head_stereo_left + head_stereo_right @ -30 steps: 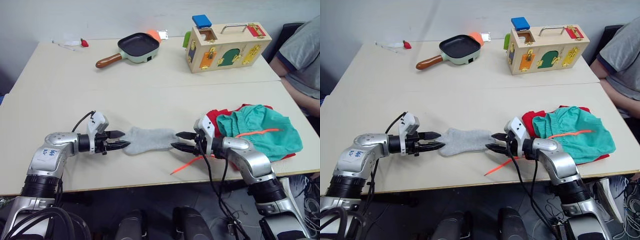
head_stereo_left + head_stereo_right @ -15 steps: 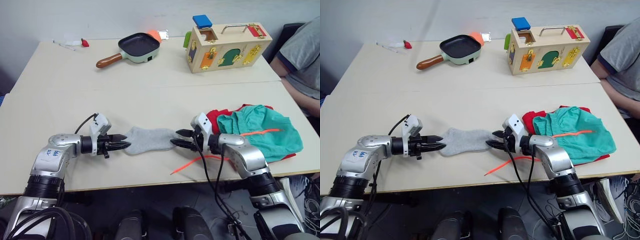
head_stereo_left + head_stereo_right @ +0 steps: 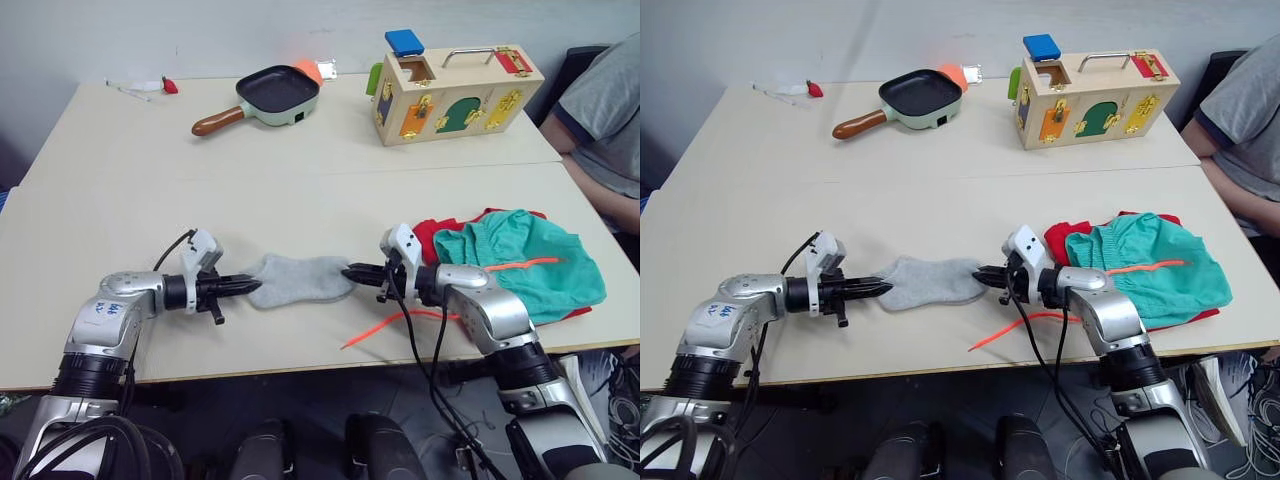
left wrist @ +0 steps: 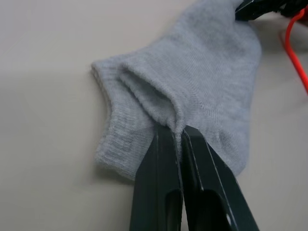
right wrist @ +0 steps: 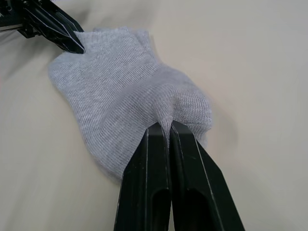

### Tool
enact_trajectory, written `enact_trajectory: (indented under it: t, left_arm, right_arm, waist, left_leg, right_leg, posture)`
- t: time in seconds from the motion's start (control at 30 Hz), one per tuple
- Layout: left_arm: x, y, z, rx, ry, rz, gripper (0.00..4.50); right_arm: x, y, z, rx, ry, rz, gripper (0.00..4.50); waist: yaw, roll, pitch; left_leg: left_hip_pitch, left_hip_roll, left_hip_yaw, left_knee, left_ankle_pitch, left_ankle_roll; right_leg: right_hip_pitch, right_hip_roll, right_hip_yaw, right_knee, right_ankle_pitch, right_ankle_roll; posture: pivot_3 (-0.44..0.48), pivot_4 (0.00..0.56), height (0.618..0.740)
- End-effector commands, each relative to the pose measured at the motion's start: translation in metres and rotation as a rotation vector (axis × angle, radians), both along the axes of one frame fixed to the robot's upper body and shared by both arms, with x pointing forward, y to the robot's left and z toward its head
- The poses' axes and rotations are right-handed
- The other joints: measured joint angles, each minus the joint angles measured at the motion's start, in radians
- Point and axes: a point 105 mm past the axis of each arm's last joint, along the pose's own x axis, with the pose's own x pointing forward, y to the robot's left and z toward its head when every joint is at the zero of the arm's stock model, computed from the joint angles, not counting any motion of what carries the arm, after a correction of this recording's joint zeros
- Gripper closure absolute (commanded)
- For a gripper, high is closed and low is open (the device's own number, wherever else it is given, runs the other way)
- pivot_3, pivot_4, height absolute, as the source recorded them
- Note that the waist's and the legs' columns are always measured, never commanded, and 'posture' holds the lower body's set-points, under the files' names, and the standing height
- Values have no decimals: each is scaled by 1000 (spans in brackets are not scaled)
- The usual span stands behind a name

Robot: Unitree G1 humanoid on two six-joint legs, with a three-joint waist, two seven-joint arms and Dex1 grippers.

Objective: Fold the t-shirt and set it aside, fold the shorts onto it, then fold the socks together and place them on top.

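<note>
The grey socks [image 3: 298, 280] lie stacked flat near the table's front edge, between my two hands. My left gripper [image 3: 243, 285] is shut on the cuff end; the left wrist view shows its tips [image 4: 174, 131] pinching a fold of the cuff. My right gripper [image 3: 352, 273] is shut on the toe end, bunching the knit [image 5: 166, 126]. The teal shorts [image 3: 520, 260] lie crumpled on the red t-shirt [image 3: 428, 232] at the front right, just behind my right forearm. Their orange drawstring [image 3: 385, 325] trails toward the table edge.
A wooden lock box [image 3: 455, 90] stands at the back right and a small frying pan [image 3: 275, 92] at the back middle. A person in a grey shirt [image 3: 600, 110] sits at the right edge. A small red item [image 3: 168, 86] lies at the far left.
Both grippers have closed from open onto the two ends of the socks, each having slid a little inward along the table.
</note>
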Motion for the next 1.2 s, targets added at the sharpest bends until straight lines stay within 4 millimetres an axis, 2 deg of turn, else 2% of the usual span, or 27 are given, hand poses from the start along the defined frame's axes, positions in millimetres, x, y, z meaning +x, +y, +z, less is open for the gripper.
enact_trajectory:
  t: [0.03,0.3,0.43,0.57,0.7,0.8,1.07,1.2]
  left_arm:
    - [-4,3,23,-37,-65,-31,4500]
    - [3,12,17,-13,-35,30,4500]
    - [-1,13,9,0,29,36,4500]
    - [-4,12,9,-10,30,30,4500]
    - [-9,8,11,34,-49,11,3537]
    - [-17,7,11,51,-50,-28,2587]
    - [-25,11,6,102,-24,-12,2587]
    - [-25,11,7,80,-32,-1,3520]
  right_arm:
    - [0,2,23,41,-70,23,4484]
    - [-1,4,18,34,-50,24,4484]
    - [-2,5,14,23,-45,26,4484]
    - [-4,7,11,14,-39,36,4484]
    - [-7,9,8,13,-31,44,4500]
    - [-8,10,8,13,-30,46,4500]
    - [-10,12,7,14,-22,58,4500]
    - [-10,13,8,15,-22,62,4500]
  waist:
    - [0,0,0]
    - [1,0,0]
    - [-1,0,0]
    - [0,0,0]
    - [0,0,0]
    - [-1,0,0]
    - [0,0,0]
    - [-1,0,0]
  left_leg:
    - [0,0,0,0,0,0]
    - [0,0,0,0,0,0]
    - [0,0,0,0,0,0]
    - [0,0,0,0,0,0]
    - [0,0,0,0,0,0]
    - [0,0,0,0,0,0]
    - [0,0,0,-1,0,0]
    - [0,0,0,-1,0,0]
  right_leg:
    - [0,0,0,0,0,0]
    - [0,0,0,0,0,0]
    - [0,0,0,0,0,0]
    - [0,0,0,0,0,0]
    - [0,0,0,0,0,0]
    - [0,0,0,-1,0,0]
    - [0,0,1,-2,0,0]
    - [0,0,0,-3,0,0]
  posture:
    - [0,150,740]
    - [0,150,740]
    - [0,150,740]
    - [0,150,740]
    - [0,150,740]
    - [0,150,740]
    - [0,150,740]
    - [0,150,740]
